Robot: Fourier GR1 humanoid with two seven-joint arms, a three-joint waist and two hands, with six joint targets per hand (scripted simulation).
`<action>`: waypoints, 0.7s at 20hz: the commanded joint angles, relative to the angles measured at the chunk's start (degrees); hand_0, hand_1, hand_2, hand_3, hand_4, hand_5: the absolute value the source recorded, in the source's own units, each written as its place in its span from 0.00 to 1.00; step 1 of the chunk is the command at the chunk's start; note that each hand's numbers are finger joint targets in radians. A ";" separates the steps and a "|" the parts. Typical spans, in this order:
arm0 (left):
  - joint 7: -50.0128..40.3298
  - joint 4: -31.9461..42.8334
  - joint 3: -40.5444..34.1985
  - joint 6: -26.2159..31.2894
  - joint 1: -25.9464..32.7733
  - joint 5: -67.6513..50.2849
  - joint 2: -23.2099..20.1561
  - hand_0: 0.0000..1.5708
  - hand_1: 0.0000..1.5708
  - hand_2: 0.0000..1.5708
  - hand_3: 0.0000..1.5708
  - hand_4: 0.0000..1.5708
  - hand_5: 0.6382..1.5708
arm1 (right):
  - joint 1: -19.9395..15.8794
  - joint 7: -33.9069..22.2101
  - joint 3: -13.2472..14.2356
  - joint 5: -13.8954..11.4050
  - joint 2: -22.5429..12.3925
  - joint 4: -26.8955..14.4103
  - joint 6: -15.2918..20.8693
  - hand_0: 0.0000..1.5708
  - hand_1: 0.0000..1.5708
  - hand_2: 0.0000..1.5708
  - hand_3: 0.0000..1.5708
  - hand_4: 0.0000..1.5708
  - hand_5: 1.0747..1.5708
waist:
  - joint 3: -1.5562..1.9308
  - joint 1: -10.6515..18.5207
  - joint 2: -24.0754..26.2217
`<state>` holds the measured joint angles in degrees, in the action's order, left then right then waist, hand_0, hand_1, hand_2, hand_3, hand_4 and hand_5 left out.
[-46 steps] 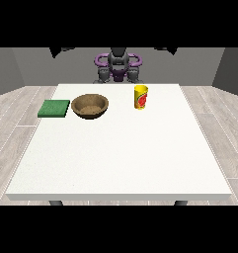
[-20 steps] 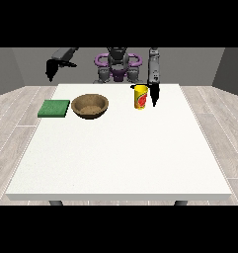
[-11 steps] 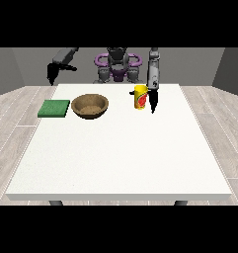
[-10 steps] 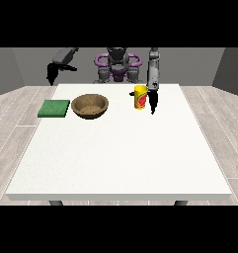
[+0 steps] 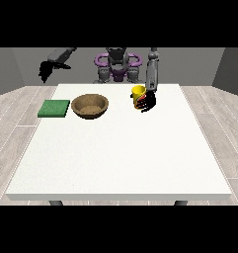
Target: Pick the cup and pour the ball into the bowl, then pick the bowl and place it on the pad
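A yellow cup [image 5: 137,92] with a red mark stands upright at the table's far side, right of the middle. The ball does not show; the cup's inside is hidden. The hand at the view's right [image 5: 149,103] hangs from a grey forearm and sits against the cup's lower right side, fingers curled round it. A brown bowl [image 5: 90,105] rests to the cup's left, and a flat green pad [image 5: 54,108] lies further left by the table's edge. The hand at the view's left [image 5: 45,69] is raised in the air beyond the table's far left corner, fingers relaxed.
The white table [image 5: 120,158] stretches wide towards the camera in front of the bowl and cup. The robot's torso [image 5: 117,66] stands behind the far edge. Grey floor surrounds the table.
The hand at the view's right has come down beside the cup and moved lower against its side. The other arm came down into view at the left earlier and has barely shifted since.
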<state>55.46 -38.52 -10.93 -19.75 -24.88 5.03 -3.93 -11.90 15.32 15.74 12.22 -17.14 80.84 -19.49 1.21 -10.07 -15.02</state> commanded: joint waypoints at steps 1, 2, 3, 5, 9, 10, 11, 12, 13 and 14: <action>1.85 2.97 2.36 -7.24 3.04 1.25 3.74 0.84 0.84 1.00 1.00 0.94 0.66 | -0.92 -0.09 3.31 3.13 -4.13 -2.83 -3.82 0.00 0.00 0.00 0.00 0.00 1.00 | -1.22 -1.32 -0.61; -1.98 4.47 0.72 -6.88 0.15 2.06 2.87 0.84 0.84 1.00 1.00 0.95 0.65 | 0.54 -3.28 0.83 2.38 -2.06 1.04 -2.36 0.00 0.00 0.00 0.00 0.00 1.00 | -1.25 -2.25 2.07; -1.70 3.71 4.15 -7.10 0.87 1.12 3.74 0.84 0.84 1.00 1.00 0.96 0.65 | -0.84 -1.92 0.70 0.44 -1.16 -2.41 -0.37 0.00 0.00 0.00 0.00 0.00 1.00 | -1.23 0.16 2.09; -9.45 1.00 7.21 -5.61 2.55 6.06 3.11 0.84 0.84 1.00 1.00 0.95 0.69 | 2.91 -1.03 3.37 0.82 -3.36 -8.70 -2.54 0.00 0.00 0.00 0.00 0.00 1.00 | -1.15 3.31 9.86; -20.74 1.76 7.50 -7.17 -3.45 12.31 -11.66 0.90 0.90 1.00 1.00 1.00 0.74 | 3.82 -6.25 0.14 -0.07 -1.05 -6.25 -0.86 0.00 0.00 0.00 0.00 0.00 1.00 | -1.05 3.06 16.03; -22.97 1.53 8.82 -6.67 -4.56 14.35 -14.05 0.91 0.91 1.00 1.00 1.00 0.73 | 4.05 -3.86 1.52 0.32 -1.52 -8.90 -1.54 0.00 0.00 0.00 0.00 0.00 1.00 | -0.96 4.27 15.11; -27.58 1.41 10.97 -6.43 -6.40 16.64 -14.18 0.92 0.92 1.00 1.00 1.00 0.71 | 4.59 -2.31 1.21 -1.07 -0.26 -10.46 -0.14 0.00 0.00 0.00 0.00 0.00 1.00 | -0.91 5.36 16.37; -30.77 2.20 10.33 -5.43 -9.51 17.16 -17.05 0.92 0.92 1.00 1.00 1.00 0.70 | 4.25 -4.07 -0.11 -0.77 0.80 -9.18 -0.20 0.00 0.00 0.00 0.00 0.00 1.00 | -0.99 3.81 16.74; -32.82 2.36 9.85 -4.99 -11.52 17.44 -18.45 0.93 0.93 1.00 1.00 1.00 0.71 | 4.19 -2.93 1.42 0.81 -1.35 -10.12 -2.90 0.00 0.00 0.00 0.00 0.00 1.00 | -1.05 2.62 15.60; -33.70 1.82 11.94 -5.90 -11.35 19.82 -17.80 0.93 0.93 1.00 1.00 1.00 0.69 | 3.24 -2.61 1.94 0.03 -0.93 -11.49 -0.93 0.00 0.00 0.00 0.00 0.00 0.99 | -1.08 5.02 15.66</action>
<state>29.86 -36.86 -1.71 -25.61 -32.01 19.82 -17.23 -8.42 12.12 17.03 12.35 -18.06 71.88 -20.67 0.24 -6.37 -0.66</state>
